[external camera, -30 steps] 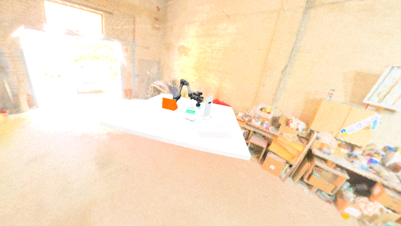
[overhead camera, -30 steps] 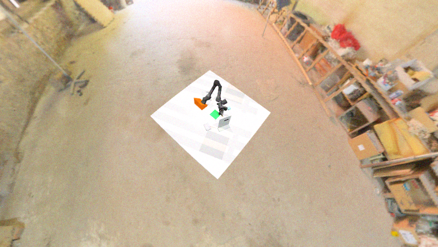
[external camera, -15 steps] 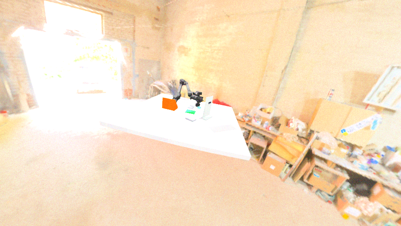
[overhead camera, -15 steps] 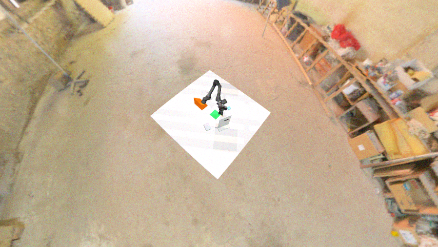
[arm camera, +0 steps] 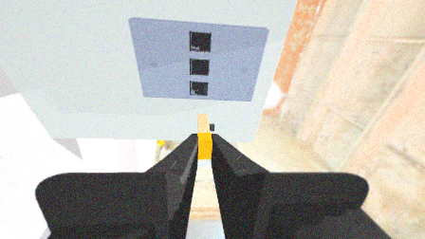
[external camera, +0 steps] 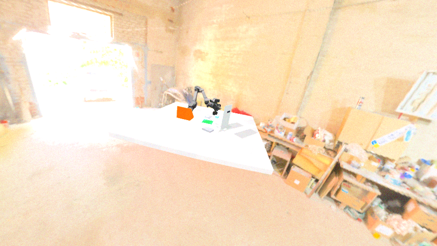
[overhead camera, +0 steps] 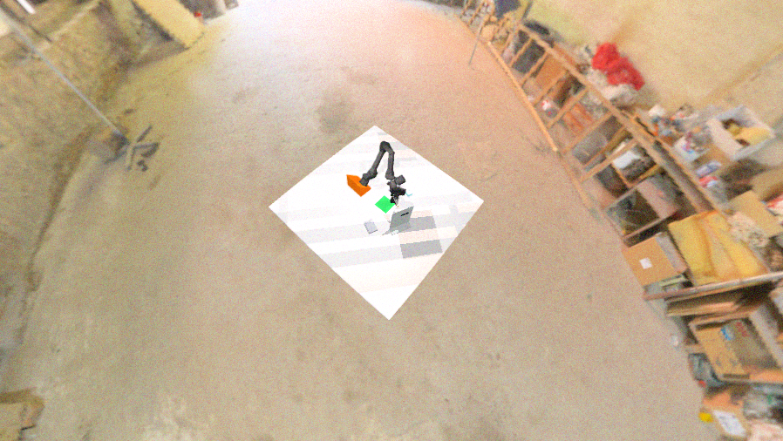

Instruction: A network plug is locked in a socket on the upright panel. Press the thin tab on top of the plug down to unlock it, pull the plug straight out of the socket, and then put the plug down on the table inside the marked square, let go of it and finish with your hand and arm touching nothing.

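Note:
My gripper (arm camera: 204, 139) (overhead camera: 395, 197) (external camera: 215, 112) is shut on the yellow network plug (arm camera: 204, 145). The plug's paler thin tab (arm camera: 203, 121) sticks out past the fingertips. The plug is held in the air, clear of the upright panel (arm camera: 95, 71) (overhead camera: 403, 216) (external camera: 227, 115), whose lilac faceplate (arm camera: 157, 62) shows three dark sockets (arm camera: 199, 66) in a column. The green marked square (overhead camera: 384, 204) (external camera: 207, 121) lies on the table just beside the panel, below and to the side of the gripper. The plug is too small to make out in the top and exterior views.
An orange block (overhead camera: 357, 185) (external camera: 184, 113) stands by the arm's base. A small grey flat piece (overhead camera: 371, 226) (external camera: 208, 129) lies in front of the green square. The white table (overhead camera: 339, 257) (external camera: 171, 134) stands in a cluttered workshop with shelves at the right.

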### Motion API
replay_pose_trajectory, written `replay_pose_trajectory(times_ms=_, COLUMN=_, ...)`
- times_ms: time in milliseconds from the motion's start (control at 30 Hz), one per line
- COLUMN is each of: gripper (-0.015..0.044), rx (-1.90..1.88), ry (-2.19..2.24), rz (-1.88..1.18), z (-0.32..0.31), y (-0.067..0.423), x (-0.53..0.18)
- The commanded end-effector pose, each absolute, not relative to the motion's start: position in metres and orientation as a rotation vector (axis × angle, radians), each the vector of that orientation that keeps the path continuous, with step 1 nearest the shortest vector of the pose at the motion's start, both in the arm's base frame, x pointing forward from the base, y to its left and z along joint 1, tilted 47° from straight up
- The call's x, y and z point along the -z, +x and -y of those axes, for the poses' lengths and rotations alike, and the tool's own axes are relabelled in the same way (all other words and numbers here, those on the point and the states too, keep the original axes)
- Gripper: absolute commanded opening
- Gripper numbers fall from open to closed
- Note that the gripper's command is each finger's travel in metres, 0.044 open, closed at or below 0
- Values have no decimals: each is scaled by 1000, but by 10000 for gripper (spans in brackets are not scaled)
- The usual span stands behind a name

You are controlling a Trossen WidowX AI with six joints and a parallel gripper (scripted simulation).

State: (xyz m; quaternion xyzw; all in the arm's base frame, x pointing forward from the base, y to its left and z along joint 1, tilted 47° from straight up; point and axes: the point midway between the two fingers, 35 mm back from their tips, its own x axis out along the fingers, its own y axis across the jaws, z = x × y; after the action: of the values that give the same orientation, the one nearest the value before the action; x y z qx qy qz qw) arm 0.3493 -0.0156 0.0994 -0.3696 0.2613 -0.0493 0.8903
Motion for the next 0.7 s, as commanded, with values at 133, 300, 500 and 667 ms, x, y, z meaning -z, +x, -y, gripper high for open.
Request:
replay_pose_trajectory(times_ms=133, gripper=0, rx=105, ry=-768, rz=-537, z=32, y=345, x=-119)
replay_pose_trajectory(times_ms=300, gripper=0, rx=108, ry=-768, rz=-537, z=42, y=340, x=-130)
replay_pose_trajectory(times_ms=500, gripper=0, rx=110, ry=-769, rz=-536, z=51, y=334, x=-139)
replay_pose_trajectory(times_ms=667, gripper=0, rx=8, ry=-825, rz=-582, z=48, y=331, x=-123)
